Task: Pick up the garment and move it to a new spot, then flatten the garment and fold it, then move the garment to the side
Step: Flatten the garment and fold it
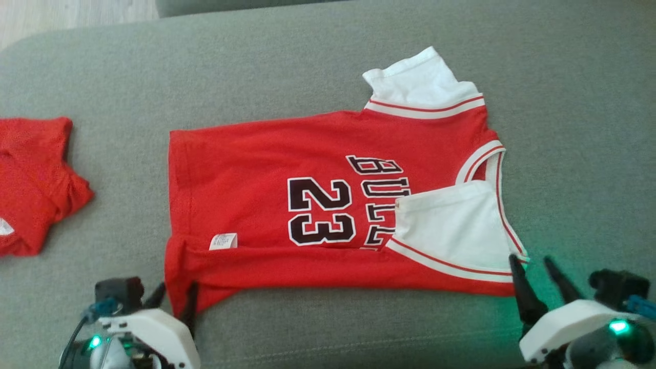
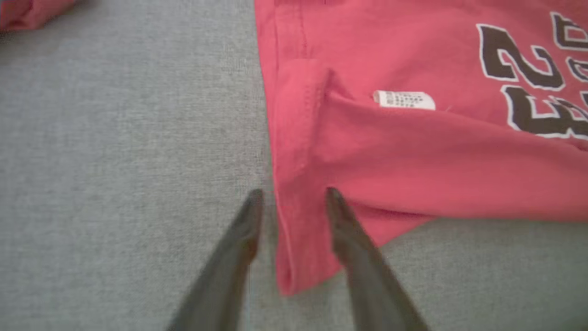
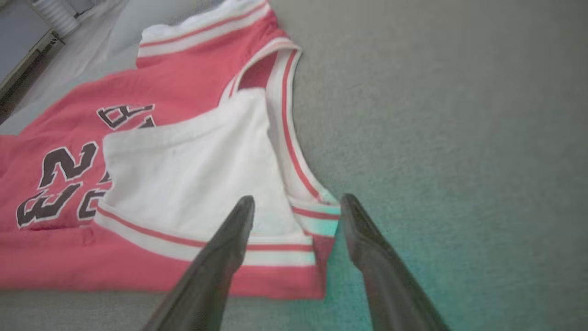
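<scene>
The garment [image 1: 256,205] is a red jersey with a black "23" and white sleeves, lying lengthwise on the grey cushion. Its near long edge is folded up over the front, with a white label [image 1: 223,241] showing. One white sleeve [image 1: 451,225] lies folded over the print. My left gripper [image 1: 177,292] is open at the near left corner, and in the left wrist view that corner of the garment [image 2: 413,151] lies between its open fingers [image 2: 294,193]. My right gripper [image 1: 530,259] is open at the near right corner. The striped shoulder edge [image 3: 317,220] sits between its fingers [image 3: 298,198].
A second red garment [image 1: 31,179] lies crumpled at the left edge of the grey cushion [image 1: 307,61]. Pale wooden floor [image 1: 77,15] shows beyond the cushion's far left corner. Bare cushion stretches to the right of the jersey.
</scene>
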